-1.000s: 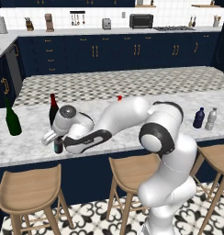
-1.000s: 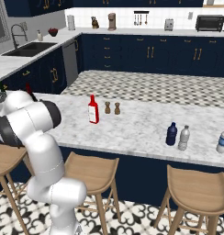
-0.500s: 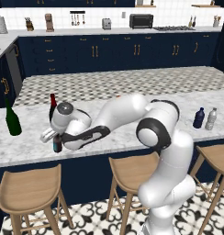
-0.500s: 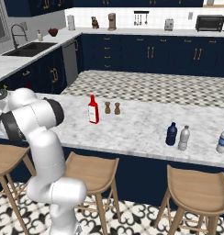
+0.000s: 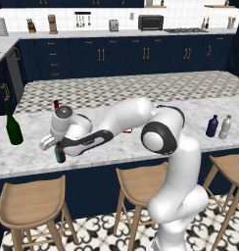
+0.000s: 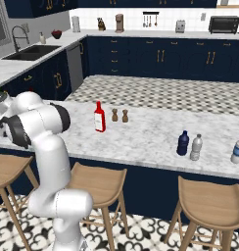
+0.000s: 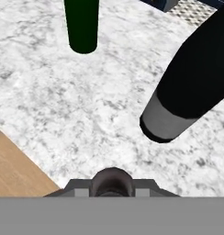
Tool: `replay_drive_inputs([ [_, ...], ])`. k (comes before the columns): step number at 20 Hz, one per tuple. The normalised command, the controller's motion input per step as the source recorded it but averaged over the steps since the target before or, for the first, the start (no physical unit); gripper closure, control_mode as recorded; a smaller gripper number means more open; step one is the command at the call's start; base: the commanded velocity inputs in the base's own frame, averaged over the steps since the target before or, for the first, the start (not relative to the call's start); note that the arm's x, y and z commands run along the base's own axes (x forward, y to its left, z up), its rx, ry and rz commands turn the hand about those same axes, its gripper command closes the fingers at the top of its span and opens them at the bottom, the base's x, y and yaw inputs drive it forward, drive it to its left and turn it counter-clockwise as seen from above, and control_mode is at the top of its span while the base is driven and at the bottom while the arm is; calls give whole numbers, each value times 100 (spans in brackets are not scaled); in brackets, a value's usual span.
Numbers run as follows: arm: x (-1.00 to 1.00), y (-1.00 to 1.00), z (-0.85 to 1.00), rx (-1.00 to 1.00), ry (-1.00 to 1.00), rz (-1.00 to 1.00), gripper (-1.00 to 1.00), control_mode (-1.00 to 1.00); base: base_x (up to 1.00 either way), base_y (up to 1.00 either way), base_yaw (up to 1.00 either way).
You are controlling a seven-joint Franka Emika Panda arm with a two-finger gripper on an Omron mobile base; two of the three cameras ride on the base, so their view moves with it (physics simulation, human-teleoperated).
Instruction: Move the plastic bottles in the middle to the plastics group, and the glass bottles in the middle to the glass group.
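End effector is clamped shut on the slim brown bottle, out at the left end of the worktop. From where I stand the bottle hangs upright under the hand, close to the front edge. I cannot tell whether its base touches the marble yet.

Over the last second very little has changed. The arm has drawn slightly further to its left and the grip has stayed closed on the bottle the whole time. That reads to me as the carry ending and the placing about to start.

Looking down along the hand, the bottle's dark round top sits between the fingers. The dark green wine bottle and the near-black wine bottle both stand near it, so it has reached the glass group.

The flat red bottle stands mid-worktop beside two small shakers, well apart from the wine bottles, and needs fetching. At the far right the dark blue bottle is just beside the pale grey bottle, so the plastics look sorted.

A wooden stool sits right below the edge, so a release too far forward could drop the bottle.
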Motion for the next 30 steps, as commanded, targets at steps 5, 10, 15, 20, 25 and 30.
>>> replay_drive_inputs([
  [5, 16, -4, -43, 0, 4, 0, 100, -100, 0, 0, 0],
  [10, 0, -20, -46, 0, 0, 0, 100, -100, 0, 0, 0],
  [15, -3, -20, -48, 0, 1, 0, 100, -100, 0, 0, 0],
  [20, 0, -17, -33, 0, 0, 0, -100, -100, 0, 0, 0],
  [25, 2, -8, -9, 0, 0, 0, -100, -100, 0, 0, 0],
  [30, 0, -7, 8, 5, 0, 0, -100, -100, 0, 0, 0],
])
